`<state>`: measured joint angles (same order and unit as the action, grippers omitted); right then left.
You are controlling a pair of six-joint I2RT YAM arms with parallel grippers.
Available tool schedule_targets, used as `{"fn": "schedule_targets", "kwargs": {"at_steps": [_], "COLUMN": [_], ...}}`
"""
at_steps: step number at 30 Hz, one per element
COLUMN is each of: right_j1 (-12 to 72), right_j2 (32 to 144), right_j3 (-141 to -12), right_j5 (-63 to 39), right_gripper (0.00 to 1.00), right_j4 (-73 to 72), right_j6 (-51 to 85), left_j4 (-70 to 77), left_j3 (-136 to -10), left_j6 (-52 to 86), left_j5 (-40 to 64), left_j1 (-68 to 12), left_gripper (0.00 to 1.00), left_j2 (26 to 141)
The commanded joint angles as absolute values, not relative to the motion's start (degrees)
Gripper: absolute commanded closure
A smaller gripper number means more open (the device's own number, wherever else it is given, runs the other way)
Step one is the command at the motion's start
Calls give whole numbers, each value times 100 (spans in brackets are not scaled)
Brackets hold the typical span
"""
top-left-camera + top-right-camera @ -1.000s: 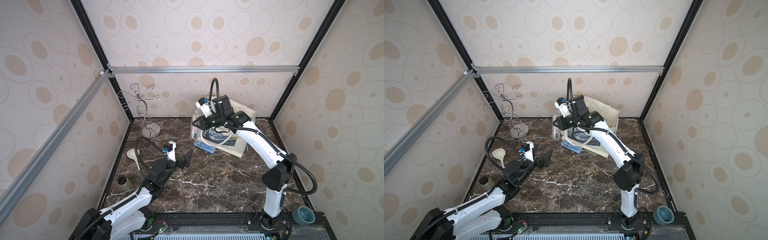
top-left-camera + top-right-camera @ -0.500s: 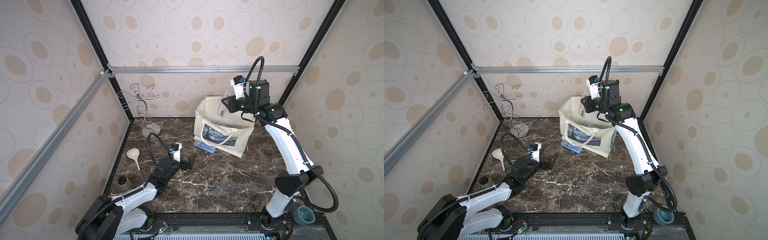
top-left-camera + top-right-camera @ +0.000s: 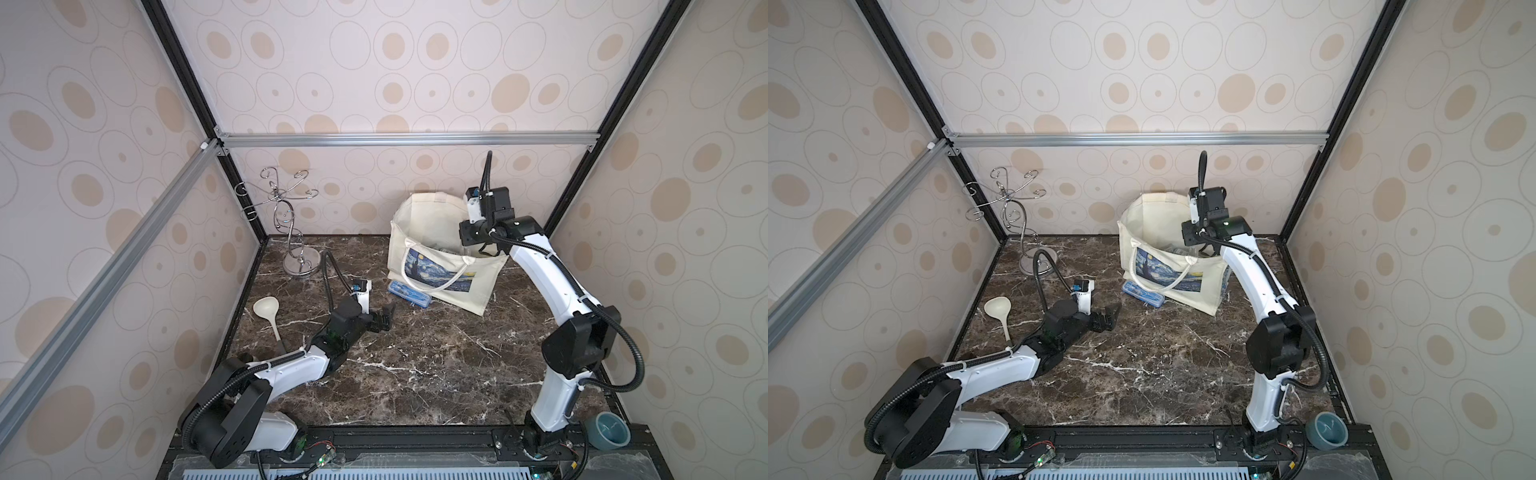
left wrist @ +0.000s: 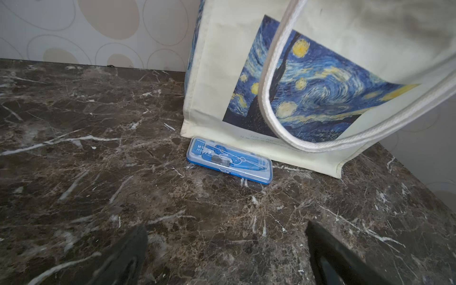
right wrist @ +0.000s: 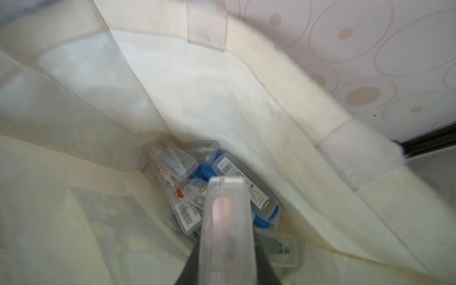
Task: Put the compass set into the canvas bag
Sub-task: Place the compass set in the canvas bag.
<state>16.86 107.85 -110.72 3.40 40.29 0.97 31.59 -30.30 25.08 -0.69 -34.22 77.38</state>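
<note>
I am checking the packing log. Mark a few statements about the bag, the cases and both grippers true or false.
1. The right gripper is shut on a clear case in the canvas bag's mouth. True.
2. The bag is empty inside. False: several cases lie at its bottom.
3. The left gripper grips the blue case. False: it is open, and the case lies on the table against the bag's front, apart from it.
4. A cream ladle lies on the table. True.
</note>
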Motion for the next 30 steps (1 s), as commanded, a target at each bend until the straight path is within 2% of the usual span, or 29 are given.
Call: {"fn": "schedule_targets", "kwargs": {"at_steps": [1,5,9,17,24,30], "right_j1": [1631,1626,1626,1627,1626,1628], "right_j2": [10916,11155,11267,11209,10765,10041], "right_j3": [-11079,-11230,-11259,-11376,-11337,-10806], "right_j5": [440,365,269,77,-361,-809], "right_gripper": [78,77,72,56,46,45], "right_j4": [4272,4585,4719,4737,4590,4083], "right_j6": [14,16,5,-26,-4,11], "left_j4": [3042,2539,2517,2609,2790,2949], "left_j3": [-3222,-3491,-3520,-3465,-3272,-3123], "left_j6": [2754,2815,2904,2914,2883,2870], "left_j5": [-338,-492,-440,-404,-460,-500], "left_j1": [-3454,-3454,-3453,-3453,-3451,-3448], "left_gripper": [0,0,0,0,0,0], "left_j2": [7792,8061,8201,8185,8029,7854]}}
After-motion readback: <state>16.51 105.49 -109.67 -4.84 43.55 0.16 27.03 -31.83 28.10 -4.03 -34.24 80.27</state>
